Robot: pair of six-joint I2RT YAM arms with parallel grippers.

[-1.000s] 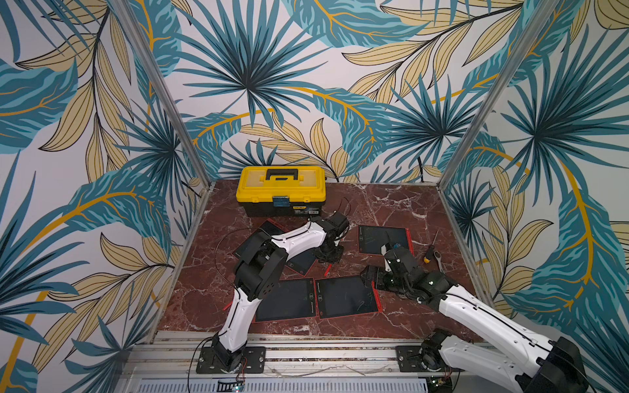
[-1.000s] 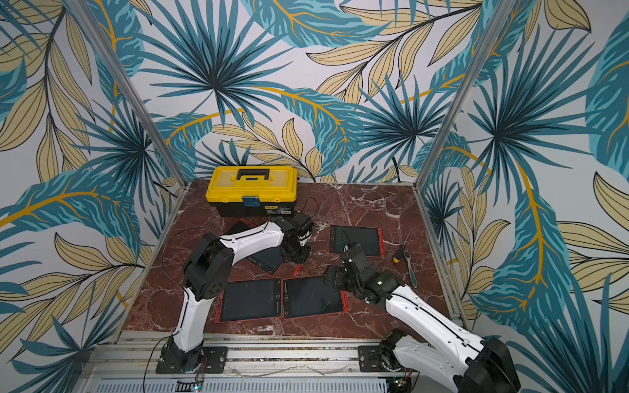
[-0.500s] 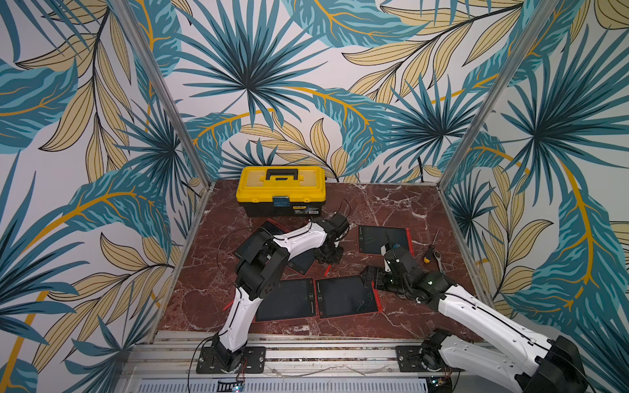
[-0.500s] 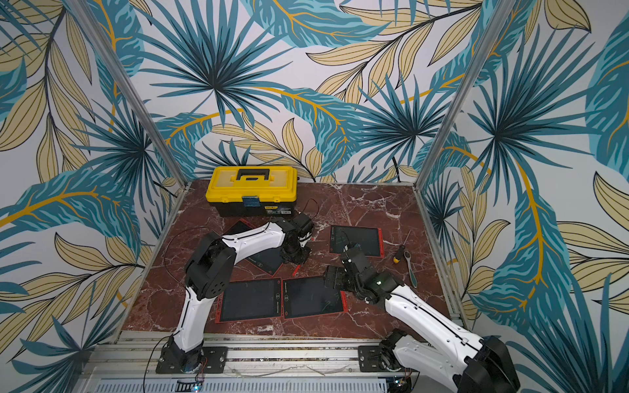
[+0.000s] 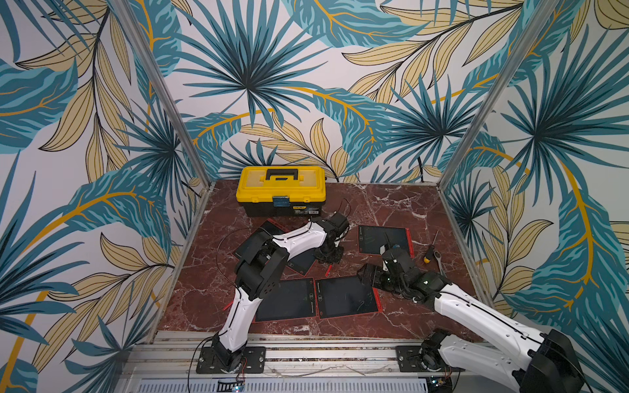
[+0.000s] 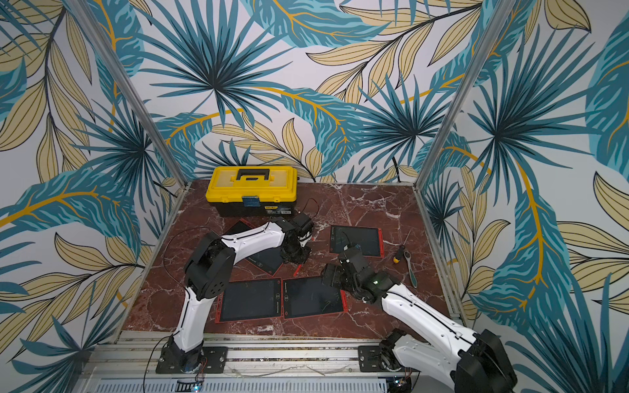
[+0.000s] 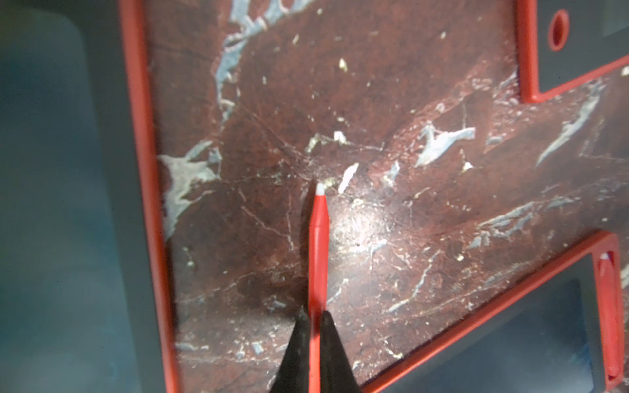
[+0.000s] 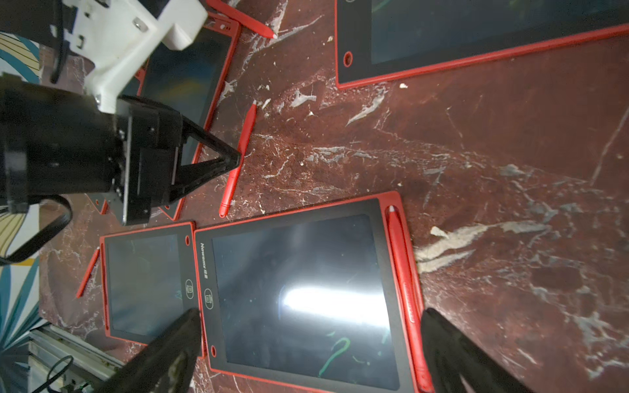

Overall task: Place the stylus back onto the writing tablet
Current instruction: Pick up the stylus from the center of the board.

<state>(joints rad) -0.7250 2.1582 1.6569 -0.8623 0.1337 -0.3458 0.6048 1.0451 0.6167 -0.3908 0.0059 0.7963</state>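
Observation:
A red stylus (image 7: 317,245) with a white tip lies on the marble floor between several red-framed writing tablets. My left gripper (image 7: 315,316) is shut on its shaft, fingers pointing down at the floor. Both top views show this gripper (image 5: 329,258) (image 6: 295,257) over the stylus (image 5: 327,271). A tilted tablet (image 5: 299,263) lies just left of it. My right gripper (image 8: 309,314) stands open low over the front right tablet (image 8: 299,292), holding nothing. That tablet has a stylus (image 8: 403,272) docked in its side slot.
A yellow toolbox (image 5: 281,190) stands at the back. A tablet (image 5: 383,240) lies at the back right, another (image 5: 284,299) at the front left with a loose stylus (image 5: 227,305) beside it. A screwdriver (image 5: 430,251) and wrench (image 5: 439,265) lie near the right wall.
My left gripper's jaws have closed onto the stylus. Both arms have stayed almost where they were.

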